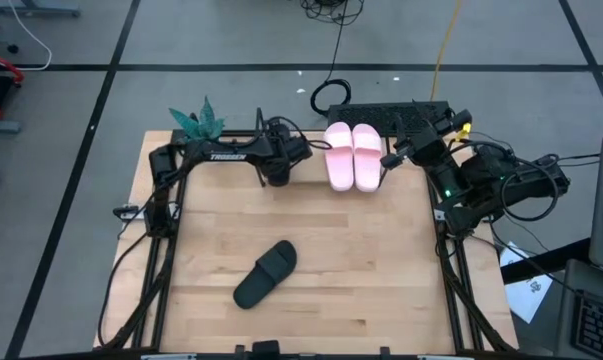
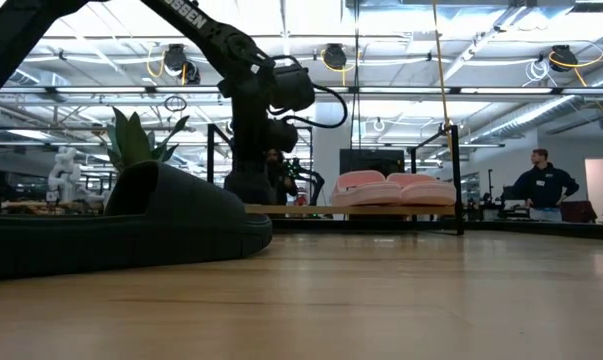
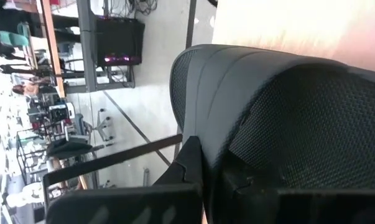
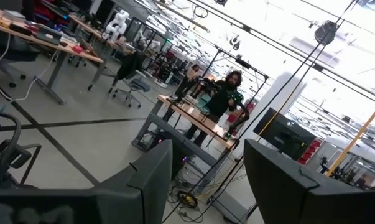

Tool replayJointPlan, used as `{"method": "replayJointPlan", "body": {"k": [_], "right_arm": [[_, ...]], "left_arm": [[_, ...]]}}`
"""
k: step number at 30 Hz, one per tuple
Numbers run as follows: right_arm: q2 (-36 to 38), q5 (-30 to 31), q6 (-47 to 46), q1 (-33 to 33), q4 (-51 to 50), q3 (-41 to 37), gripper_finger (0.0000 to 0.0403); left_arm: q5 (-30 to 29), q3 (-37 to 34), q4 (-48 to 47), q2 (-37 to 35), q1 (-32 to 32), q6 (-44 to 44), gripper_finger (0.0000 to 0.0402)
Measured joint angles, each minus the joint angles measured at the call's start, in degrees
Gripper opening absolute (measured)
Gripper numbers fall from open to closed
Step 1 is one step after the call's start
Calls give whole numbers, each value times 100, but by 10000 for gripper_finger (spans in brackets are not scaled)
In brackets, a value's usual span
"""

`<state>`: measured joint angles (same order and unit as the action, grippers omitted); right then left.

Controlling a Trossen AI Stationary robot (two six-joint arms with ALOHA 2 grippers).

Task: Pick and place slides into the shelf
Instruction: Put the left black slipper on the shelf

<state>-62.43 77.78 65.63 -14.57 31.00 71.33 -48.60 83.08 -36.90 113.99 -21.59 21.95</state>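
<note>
A light pink pair of slides (image 1: 352,155) lies side by side on the shelf's wooden board (image 2: 321,210) at the table's far edge. One black slide (image 1: 266,275) lies flat on the tabletop near the front, large in the low view (image 2: 121,225). My left gripper (image 1: 277,168) is at the shelf's left end, shut on the other black slide (image 3: 280,124). My right gripper (image 1: 389,160) is open and empty just right of the pink pair; its wrist view (image 4: 206,180) looks out into the room. My left gripper is shut on the black slide at a smooth edge (image 3: 206,124) beside its mesh-textured surface. One finger (image 3: 188,163) lies against the outer side of that edge; the other shows dark against the mesh side. The arm comes from above, and the slide hangs below it (image 2: 249,185) at the shelf board.
A green plant (image 1: 198,122) stands at the table's far left corner. A black computer case stands and cables lie on the floor behind the shelf. The shelf's thin black wire frame (image 3: 112,158) runs beside the held slide. A person (image 2: 541,185) stands far off.
</note>
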Motion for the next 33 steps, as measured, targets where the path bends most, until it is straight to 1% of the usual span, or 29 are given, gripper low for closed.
{"method": "replayJointPlan", "body": {"k": [5, 10, 14, 23, 33], "right_arm": [[0, 1, 0, 0, 0, 0, 189], [0, -6, 0, 0, 0, 0, 189], [0, -7, -18, 0, 0, 0, 189], [0, -9, -38, 0, 2, 0, 189], [0, -11, -40, 0, 0, 0, 189]], "left_arm": [[36, 0, -264, 0, -57, -202, 0], [166, -1, -281, 0, -105, -300, 0], [383, 0, -288, -4, -104, -257, 0], [505, -1, -289, -5, -104, -123, 1], [570, 0, -410, -4, -76, -116, 15]]}}
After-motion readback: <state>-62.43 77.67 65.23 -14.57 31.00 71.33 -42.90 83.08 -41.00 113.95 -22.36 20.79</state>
